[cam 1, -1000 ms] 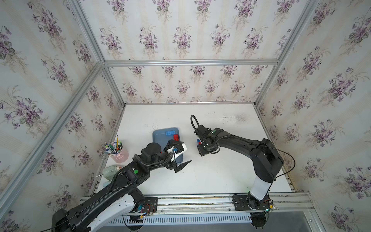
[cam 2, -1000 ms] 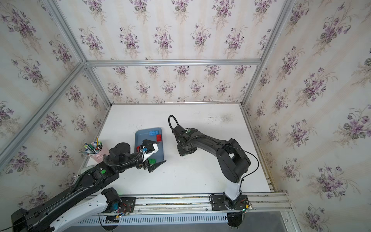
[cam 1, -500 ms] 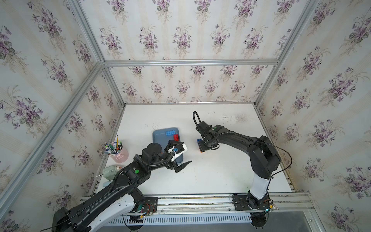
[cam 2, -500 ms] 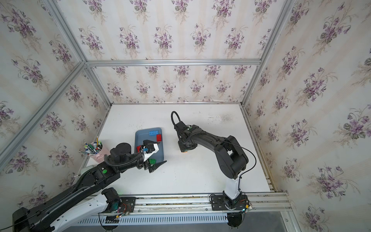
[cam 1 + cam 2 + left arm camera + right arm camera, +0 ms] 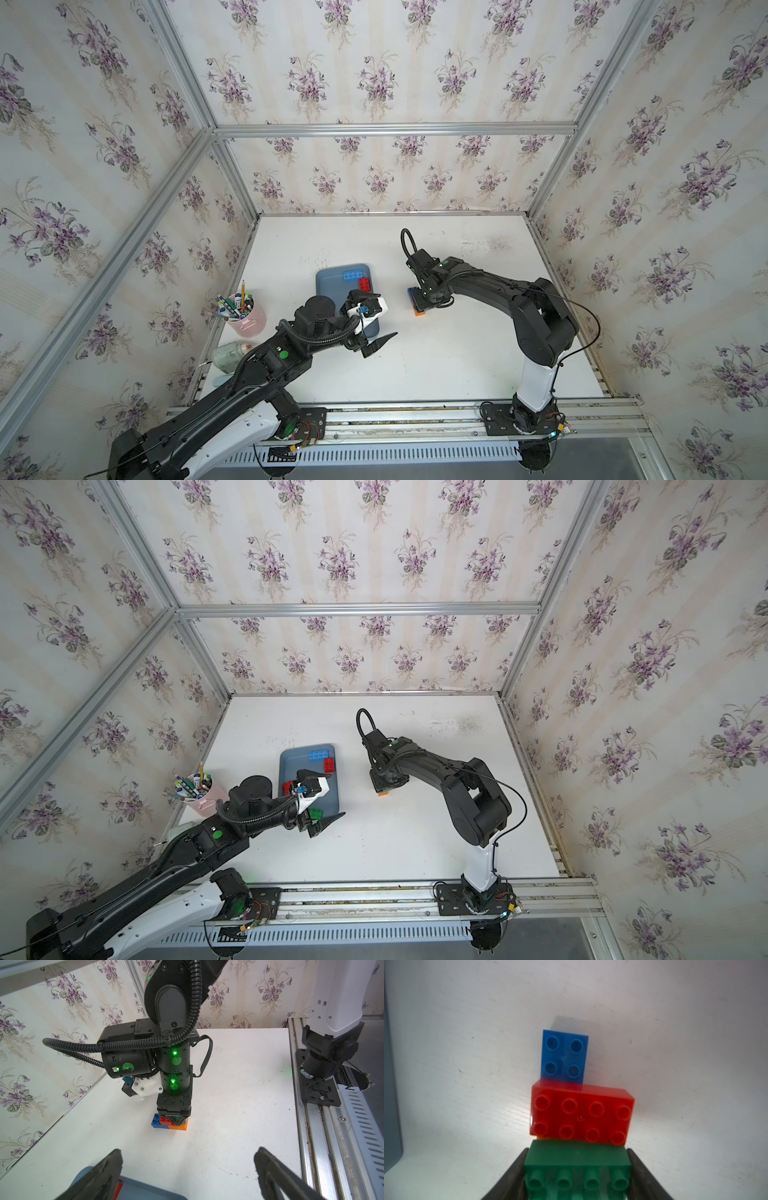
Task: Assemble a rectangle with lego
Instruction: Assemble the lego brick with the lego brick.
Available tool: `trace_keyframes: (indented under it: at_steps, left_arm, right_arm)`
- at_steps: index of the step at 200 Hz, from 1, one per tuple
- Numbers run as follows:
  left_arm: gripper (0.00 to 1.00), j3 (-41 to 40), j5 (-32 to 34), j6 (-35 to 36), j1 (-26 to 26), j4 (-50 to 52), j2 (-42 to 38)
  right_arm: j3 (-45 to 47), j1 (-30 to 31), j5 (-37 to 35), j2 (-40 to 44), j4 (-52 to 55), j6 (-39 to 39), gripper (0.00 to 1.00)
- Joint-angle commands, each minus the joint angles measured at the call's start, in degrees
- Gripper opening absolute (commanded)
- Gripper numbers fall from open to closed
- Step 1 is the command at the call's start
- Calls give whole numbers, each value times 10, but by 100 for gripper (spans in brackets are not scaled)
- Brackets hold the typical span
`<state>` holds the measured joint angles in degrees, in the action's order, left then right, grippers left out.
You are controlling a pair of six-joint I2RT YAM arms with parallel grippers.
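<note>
Right jaws clamp 1 green brick [image 5: 577,1155] beside the red brick [image 5: 581,1113]. It likely needs pushing down next. Left jaws are apart.

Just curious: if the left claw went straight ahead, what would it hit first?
The left claw likely meets the right arm, just above its claw.

On the table [image 5: 457,357], the lego stack [image 5: 164,1124] stands right of the tray [image 5: 328,282], which holds loose bricks [image 5: 365,284].
</note>
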<state>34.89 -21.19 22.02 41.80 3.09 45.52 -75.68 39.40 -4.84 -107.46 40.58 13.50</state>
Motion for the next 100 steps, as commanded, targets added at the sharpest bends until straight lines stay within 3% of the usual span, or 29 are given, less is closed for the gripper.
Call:
trace_keyframes:
  at_steps: [1,100]
  left_arm:
    - [100,-1,-1,6,-1,-16,-1]
    - [100,-1,0,6,-1,-16,-3]
  right_arm:
    - [-7,1,7,-7,9,-5,44]
    - [-13,-1,-10,-19,14,-4,44]
